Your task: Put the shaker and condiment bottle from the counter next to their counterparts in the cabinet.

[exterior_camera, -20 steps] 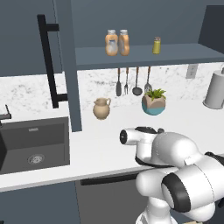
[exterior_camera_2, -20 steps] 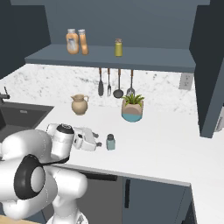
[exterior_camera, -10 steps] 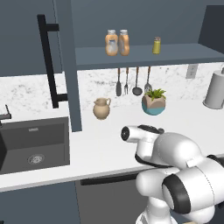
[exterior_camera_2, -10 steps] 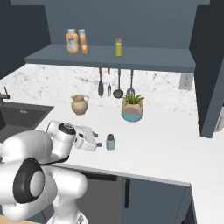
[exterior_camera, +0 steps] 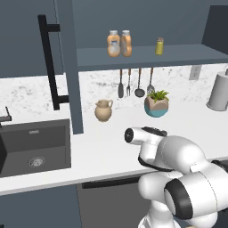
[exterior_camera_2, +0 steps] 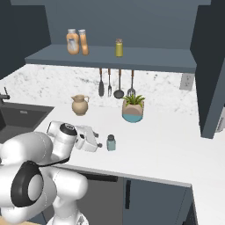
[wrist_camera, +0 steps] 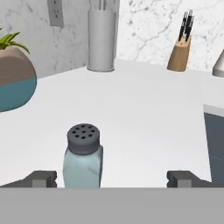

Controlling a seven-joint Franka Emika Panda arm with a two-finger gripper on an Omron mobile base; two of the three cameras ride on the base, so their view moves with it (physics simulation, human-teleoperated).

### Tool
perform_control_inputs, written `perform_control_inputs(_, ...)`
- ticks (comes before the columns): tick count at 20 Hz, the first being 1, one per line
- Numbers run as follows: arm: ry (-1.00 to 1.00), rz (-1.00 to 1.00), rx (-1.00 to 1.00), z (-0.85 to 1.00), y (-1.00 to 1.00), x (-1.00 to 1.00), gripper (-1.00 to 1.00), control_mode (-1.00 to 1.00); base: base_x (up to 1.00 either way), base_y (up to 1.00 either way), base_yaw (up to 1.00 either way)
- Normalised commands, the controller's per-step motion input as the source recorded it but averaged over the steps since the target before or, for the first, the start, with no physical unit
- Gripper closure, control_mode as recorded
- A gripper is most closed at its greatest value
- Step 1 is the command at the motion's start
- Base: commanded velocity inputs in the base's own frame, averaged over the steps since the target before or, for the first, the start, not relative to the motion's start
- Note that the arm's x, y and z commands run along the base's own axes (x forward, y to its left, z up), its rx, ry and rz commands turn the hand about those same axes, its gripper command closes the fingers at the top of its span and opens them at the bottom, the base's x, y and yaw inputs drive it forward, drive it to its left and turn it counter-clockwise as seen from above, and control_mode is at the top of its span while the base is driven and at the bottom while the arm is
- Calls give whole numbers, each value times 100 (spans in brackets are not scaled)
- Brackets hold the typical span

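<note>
Gripper (wrist_camera: 112, 177) spread wide, holding nothing, low over the counter (wrist_camera: 144, 118) and aimed level at the shaker (wrist_camera: 82, 156). Shaker upright just ahead of the fingertips, off-centre toward the left finger (wrist_camera: 43, 178) in the hand view, not yet between the jaws and, as far as can be judged, not touched. From the right base view, shaker (exterior_camera_2: 111, 143) just beyond the gripper (exterior_camera_2: 97, 144) tip, near the counter's front edge. Probably light and rigid: small squat translucent body, dark perforated cap. Likely smooth and a little slick on the walls, so best taken across the body below the cap, fingers square to the sides, not on the cap rim where a pinch could slip upward. Short and narrow-based, so easily toppled by a nudge from one finger; needs centring sideways before closing. Two orange bottles (exterior_camera: 120, 43) and a yellow shaker (exterior_camera: 159, 46) up on the cabinet shelf (exterior_camera: 147, 57), well above and far beyond the gripper. Planter (wrist_camera: 13, 83) beyond the shaker to the left in the hand view, well apart from it.
</note>
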Motion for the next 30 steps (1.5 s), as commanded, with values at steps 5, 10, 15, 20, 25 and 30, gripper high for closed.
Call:
perform_control_inputs(5, -3, 0, 0, -14, 4, 0, -100, -100, 0, 0, 0)
perform_control_inputs(10, -2, 0, 0, -1, 0, 1, -100, -100, 0, 0, 0)
perform_control_inputs(15, -2, 0, 0, -10, 1, 7, -100, -100, 0, 0, 0)
perform_control_inputs(20, -1, 0, 0, -10, 1, 2, -100, -100, 0, 0, 0)
perform_control_inputs(25, 0, 0, 0, 0, 0, 2, -100, -100, 0, 0, 0)
perform_control_inputs(30, 0, 0, 0, 0, 1, 5, -100, -100, 0, 0, 0)
